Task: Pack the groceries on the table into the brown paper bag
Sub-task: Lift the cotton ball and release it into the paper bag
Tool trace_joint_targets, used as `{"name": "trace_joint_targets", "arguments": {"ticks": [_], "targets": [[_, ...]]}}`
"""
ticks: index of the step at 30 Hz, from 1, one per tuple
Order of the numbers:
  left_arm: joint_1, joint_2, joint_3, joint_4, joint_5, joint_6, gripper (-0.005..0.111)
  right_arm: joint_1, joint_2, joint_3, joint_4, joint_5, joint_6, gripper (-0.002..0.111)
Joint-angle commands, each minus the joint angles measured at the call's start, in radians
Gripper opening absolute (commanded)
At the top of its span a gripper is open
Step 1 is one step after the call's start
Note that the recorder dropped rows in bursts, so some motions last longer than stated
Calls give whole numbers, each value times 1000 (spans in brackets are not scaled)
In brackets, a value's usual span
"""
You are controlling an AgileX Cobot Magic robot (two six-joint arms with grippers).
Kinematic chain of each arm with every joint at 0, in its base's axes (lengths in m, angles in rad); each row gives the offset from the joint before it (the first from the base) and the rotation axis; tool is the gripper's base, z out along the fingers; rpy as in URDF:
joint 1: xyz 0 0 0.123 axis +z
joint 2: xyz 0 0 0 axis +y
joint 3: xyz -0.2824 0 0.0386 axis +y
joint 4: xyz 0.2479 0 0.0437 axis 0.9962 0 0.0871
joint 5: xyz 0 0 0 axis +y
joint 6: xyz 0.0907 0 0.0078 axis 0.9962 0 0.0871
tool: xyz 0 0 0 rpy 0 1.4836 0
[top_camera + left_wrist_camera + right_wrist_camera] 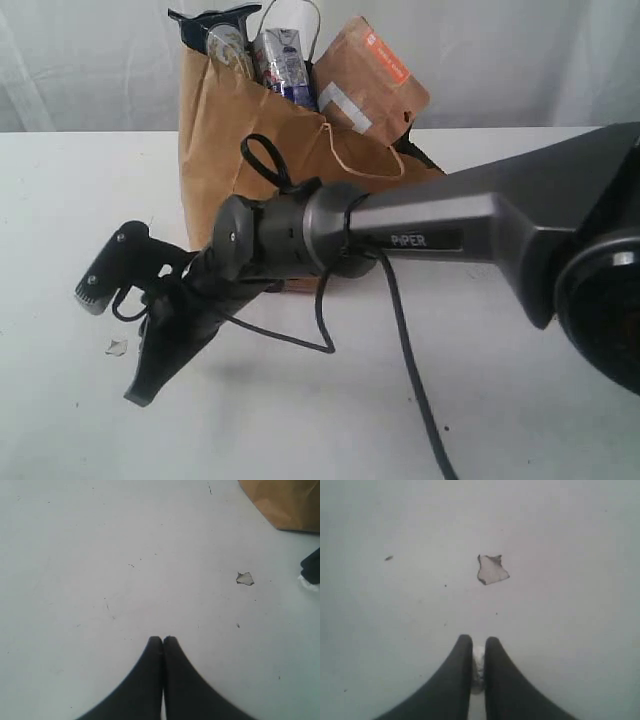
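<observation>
Packing looks nearly done, I think, because no food lies on the parts of the big flat white table (560,400) that I can see. The tall brown paper bag (225,140) stands at the back of the table, near the middle. It stands straight up, so its long side runs up and down and its open mouth points at the ceiling. The big grey right arm (450,220) reaches across in front of the bag, from the right side over to the left, and dips down to the table. Next, I think, this arm must lift up gently and not knock the bag over. Three things poke out of the top of the bag. The long pasta packet with a dark top (222,35) stands on its end and leans a little to the left. The brown pouch with a white square (365,75) tips over to the right. The small white carton with blue print (283,62) stands between them. I see no jars; they may be down inside the bag. The black right gripper (478,642) has its fingers nearly together and seems to pinch a small white lump (478,670). I cannot tell what the lump is. The black left gripper (163,640) is closed tight, holds nothing, and hangs over bare table. A tiny torn white scrap (492,570) lies just ahead of the right gripper.
</observation>
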Motion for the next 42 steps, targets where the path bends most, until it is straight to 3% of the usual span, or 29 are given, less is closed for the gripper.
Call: {"name": "trace_joint_targets", "arguments": {"ticks": [1, 5, 12, 19, 26, 36, 41, 42], "targets": [[-5, -4, 9, -5, 11, -1, 0, -4, -102, -5, 4, 36, 50, 0], [-5, -4, 9, -5, 11, -1, 0, -70, -249, -5, 22, 103, 115, 0], [-5, -4, 9, -5, 11, -1, 0, -261, -368, -5, 30, -336, 134, 0], [-5, -4, 9, -5, 11, -1, 0, -333, -368, -1, -77, -265, 111, 0], [-5, -4, 9, -5, 11, -1, 0, -395, -374, -1, -108, 28, 113, 0], [-5, -4, 9, -5, 11, -1, 0, -401, -374, -1, -117, -201, 116, 0], [-5, -4, 9, -5, 11, -1, 0, -401, -369, -1, -113, -134, 120, 1], [-5, -4, 9, -5, 11, -1, 0, -401, -365, -1, -113, -117, 124, 5]]}}
